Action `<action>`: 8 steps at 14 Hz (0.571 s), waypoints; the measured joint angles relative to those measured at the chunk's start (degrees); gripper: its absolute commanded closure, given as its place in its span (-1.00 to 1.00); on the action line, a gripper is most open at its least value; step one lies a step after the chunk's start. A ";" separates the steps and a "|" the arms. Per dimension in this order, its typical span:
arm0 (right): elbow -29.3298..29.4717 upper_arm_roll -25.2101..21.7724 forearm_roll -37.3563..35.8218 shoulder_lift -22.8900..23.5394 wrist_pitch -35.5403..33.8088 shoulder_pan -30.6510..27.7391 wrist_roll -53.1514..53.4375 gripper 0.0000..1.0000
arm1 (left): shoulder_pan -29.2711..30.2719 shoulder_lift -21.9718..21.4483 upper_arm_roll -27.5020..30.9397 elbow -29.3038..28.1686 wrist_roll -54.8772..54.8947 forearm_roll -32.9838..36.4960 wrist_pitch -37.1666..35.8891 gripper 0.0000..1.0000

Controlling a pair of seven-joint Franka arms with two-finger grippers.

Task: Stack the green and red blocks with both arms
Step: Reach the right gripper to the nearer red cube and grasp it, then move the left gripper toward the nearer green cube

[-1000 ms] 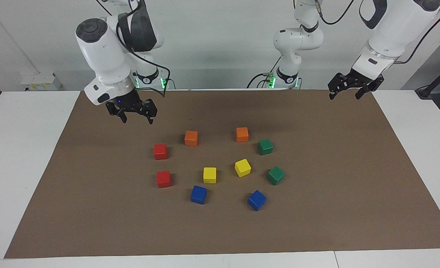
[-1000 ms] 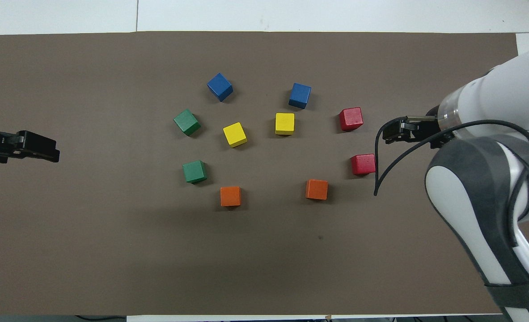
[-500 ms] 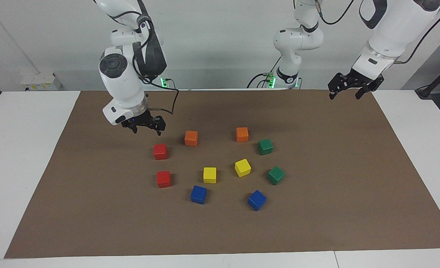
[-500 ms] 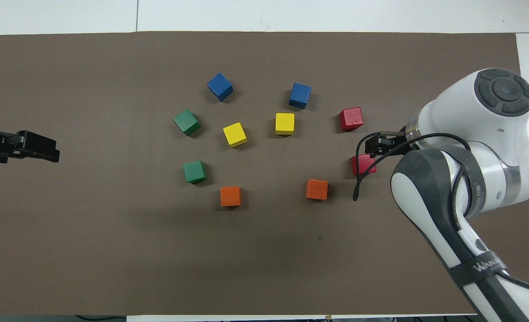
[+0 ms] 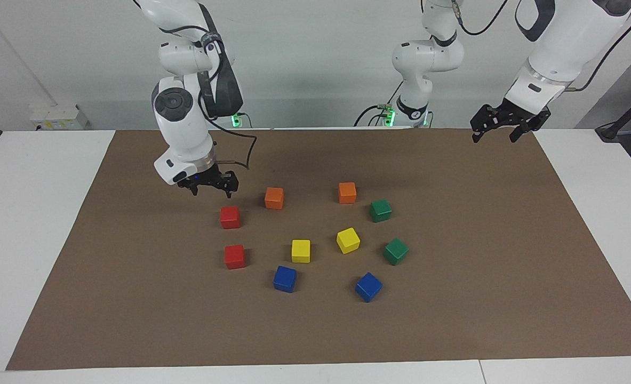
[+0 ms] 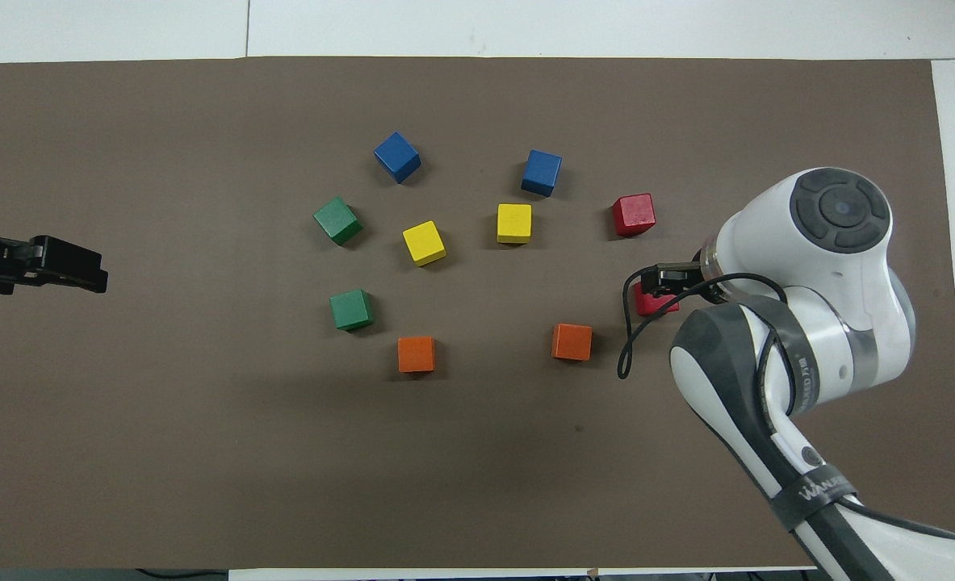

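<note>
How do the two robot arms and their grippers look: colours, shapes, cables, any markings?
Both arms are glossy white with rounded segments and dark grey joint covers. The right arm has a round grey cap, a loose black cable and a black band with pale lettering near its base. The left arm also carries black cables. The right gripper and left gripper are small, black and two-fingered.
</note>
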 measured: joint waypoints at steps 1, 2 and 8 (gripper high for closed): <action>-0.37 0.01 -0.21 0.00 0.52 0.46 0.00 -1.00 | 0.00 0.00 0.00 0.00 0.00 0.00 0.00 -1.00; -0.59 0.01 -0.24 0.00 1.11 0.78 0.00 -1.00 | 0.00 0.00 0.00 0.00 0.00 0.00 0.00 -1.00; -2.86 -0.17 -0.25 0.90 6.50 0.70 0.00 -1.00 | 0.00 0.00 0.00 0.00 0.00 0.00 0.00 -1.00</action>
